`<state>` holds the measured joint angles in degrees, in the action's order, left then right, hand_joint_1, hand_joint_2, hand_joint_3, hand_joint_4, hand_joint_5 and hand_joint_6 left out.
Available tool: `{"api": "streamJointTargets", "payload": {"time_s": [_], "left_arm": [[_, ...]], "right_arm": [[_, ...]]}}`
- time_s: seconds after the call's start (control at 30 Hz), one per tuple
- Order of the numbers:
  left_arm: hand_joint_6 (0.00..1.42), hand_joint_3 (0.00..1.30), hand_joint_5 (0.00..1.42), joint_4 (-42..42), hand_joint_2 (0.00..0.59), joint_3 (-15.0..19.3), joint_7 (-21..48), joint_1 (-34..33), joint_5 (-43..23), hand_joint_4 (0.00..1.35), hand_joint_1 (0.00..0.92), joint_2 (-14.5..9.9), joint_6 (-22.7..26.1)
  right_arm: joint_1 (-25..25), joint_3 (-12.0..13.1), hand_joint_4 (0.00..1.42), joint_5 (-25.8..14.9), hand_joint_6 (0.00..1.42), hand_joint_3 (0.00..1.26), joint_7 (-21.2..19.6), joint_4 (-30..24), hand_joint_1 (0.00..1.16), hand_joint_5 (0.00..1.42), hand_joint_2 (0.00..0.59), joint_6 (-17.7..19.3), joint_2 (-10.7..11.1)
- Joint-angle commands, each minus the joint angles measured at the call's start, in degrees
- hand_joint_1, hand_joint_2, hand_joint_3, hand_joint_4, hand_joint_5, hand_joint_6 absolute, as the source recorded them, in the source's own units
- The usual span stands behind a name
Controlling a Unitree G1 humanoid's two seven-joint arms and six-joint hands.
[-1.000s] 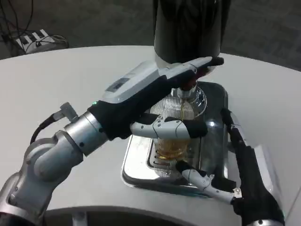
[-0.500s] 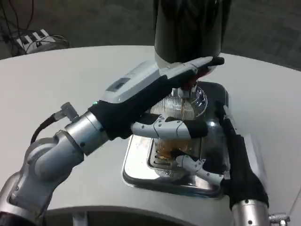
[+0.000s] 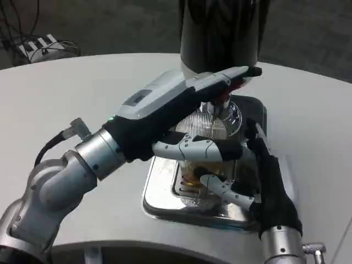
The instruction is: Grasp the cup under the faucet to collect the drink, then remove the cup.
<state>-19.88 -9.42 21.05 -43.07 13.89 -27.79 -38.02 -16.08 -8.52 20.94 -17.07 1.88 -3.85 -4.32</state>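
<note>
Clear plastic cup [image 3: 206, 165] stands on the steel tray [image 3: 159, 190] under the tap [image 3: 220, 102] — right hand [image 3: 258, 181] spread around it, left hand [image 3: 181, 110] pressing the tap lever.

Power strip [image 3: 39, 45] on floor [image 3: 110, 25], far left.

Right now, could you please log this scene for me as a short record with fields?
setting: white table with a metal drip tray
dispenser: dark body, faucet above the tray
cup: clear cup on the tray under the faucet, amber drink inside
left hand: left hand reaches over the cup to the faucet lever, one finger lying across the cup
right hand: right hand beside the cup, fingers at its side; firm grip cannot be confirmed
</note>
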Motion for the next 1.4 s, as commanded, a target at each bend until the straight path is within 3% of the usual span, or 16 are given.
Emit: {"api": "streamJointTargets", "payload": {"time_s": [0.03,0.6,1.4], "left_arm": [[0.09,0.12,0.16,-1.39,0.08,-1.44,1.49,1.09,1.98,0.08,0.0,-0.83,0.62],[0.1,0.12,0.17,-1.89,0.078,-1.51,1.21,0.84,1.97,0.09,0.0,-0.9,0.38],[0.1,0.12,0.17,-2.91,0.078,-1.58,1.4,0.27,1.82,0.09,0.0,-1.0,0.0]], "right_arm": [[-1.32,-0.33,0.09,-0.52,0.18,0.07,-0.95,1.2,0.89,0.09,0.154,1.56,-1.33],[-6.61,-0.18,0.1,-1.71,0.19,0.08,-1.47,6.32,0.89,0.1,0.174,2.88,-2.35],[-8.72,-0.6,0.12,-1.97,0.21,0.1,-2.45,11.18,0.86,0.12,0.169,4.61,-3.08]]}}
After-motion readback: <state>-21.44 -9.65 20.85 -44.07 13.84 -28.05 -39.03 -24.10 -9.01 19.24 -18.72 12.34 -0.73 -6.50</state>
